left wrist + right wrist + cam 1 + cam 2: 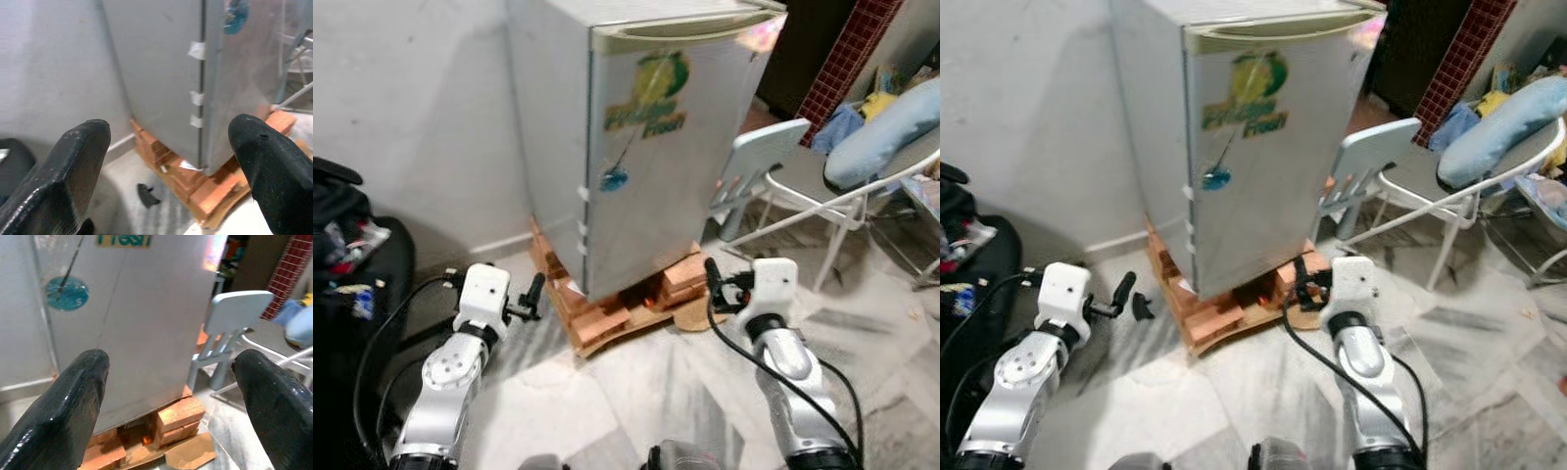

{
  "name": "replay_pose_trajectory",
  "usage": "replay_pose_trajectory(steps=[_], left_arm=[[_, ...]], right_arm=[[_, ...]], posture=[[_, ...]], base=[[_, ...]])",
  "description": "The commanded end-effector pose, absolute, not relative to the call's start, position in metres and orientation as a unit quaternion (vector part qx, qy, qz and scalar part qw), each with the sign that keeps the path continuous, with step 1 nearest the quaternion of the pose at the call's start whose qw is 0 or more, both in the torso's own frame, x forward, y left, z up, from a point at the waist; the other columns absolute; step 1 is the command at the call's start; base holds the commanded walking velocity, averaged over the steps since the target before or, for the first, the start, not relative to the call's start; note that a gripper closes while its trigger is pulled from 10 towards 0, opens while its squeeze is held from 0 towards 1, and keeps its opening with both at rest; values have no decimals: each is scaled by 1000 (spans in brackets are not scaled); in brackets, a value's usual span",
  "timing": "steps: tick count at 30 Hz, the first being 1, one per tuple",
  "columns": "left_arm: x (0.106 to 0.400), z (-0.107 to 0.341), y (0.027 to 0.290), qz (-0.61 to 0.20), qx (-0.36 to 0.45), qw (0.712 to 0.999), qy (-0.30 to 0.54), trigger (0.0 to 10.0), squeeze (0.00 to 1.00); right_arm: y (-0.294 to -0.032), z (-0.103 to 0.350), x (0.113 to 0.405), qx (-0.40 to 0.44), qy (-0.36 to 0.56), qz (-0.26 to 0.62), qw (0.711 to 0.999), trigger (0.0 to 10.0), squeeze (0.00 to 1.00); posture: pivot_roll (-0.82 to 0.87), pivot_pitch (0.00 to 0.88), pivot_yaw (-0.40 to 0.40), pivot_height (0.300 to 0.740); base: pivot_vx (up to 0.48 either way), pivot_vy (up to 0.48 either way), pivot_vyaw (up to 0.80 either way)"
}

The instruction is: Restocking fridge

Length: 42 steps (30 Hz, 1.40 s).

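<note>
A small silver fridge (646,147) with a green "Fresh" sticker stands with its door closed on a stack of orange bricks (607,313), against a white wall. My left gripper (534,296) hovers low over the floor, just off the fridge's left front corner, and it is open and empty. My right gripper (713,279) is held low near the right front corner, also open and empty. In the left wrist view the black fingers (63,176) frame the door's left edge. In the right wrist view the fingers (73,401) frame the door front.
A pale blue plastic child's chair (754,166) stands right of the fridge. Beyond it is a white folding chair (847,211) with a blue cushion. A black bag (352,264) lies at the left. A small black scrap (146,195) lies on the marble floor by the bricks.
</note>
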<state>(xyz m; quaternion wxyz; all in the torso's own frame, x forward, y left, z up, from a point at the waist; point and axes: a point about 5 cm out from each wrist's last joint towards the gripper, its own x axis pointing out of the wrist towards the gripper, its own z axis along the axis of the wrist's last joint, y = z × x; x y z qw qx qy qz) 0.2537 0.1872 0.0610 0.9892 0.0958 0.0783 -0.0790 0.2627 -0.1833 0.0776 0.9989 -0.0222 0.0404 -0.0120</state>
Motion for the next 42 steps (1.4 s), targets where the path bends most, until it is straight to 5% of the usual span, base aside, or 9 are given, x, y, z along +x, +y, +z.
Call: replay_pose_trajectory(steps=[1, 9, 24, 42], left_arm=[[255, 64, 183, -85, 95, 990, 67, 10000, 0], [260, 70, 180, -108, 90, 989, 53, 10000, 0], [260, 68, 175, -116, 81, 988, 57, 10000, 0], [258, 69, 166, -125, 73, 988, 52, 10000, 0]], right_arm=[[-194, 76, 259, -27, 46, -38, 998, 10000, 0], [-189, 80, 264, -26, 35, -40, 998, 10000, 0], [-185, 80, 266, -31, 36, -32, 998, 10000, 0], [-187, 79, 267, -40, 42, -29, 998, 10000, 0]], posture=[[41, 4, -48, 740], [40, 0, -42, 740], [46, 0, -49, 740], [41, 5, -57, 740]], base=[[0, 0, 0], [220, 159, -741], [395, 135, -36], [0, 319, -800]])
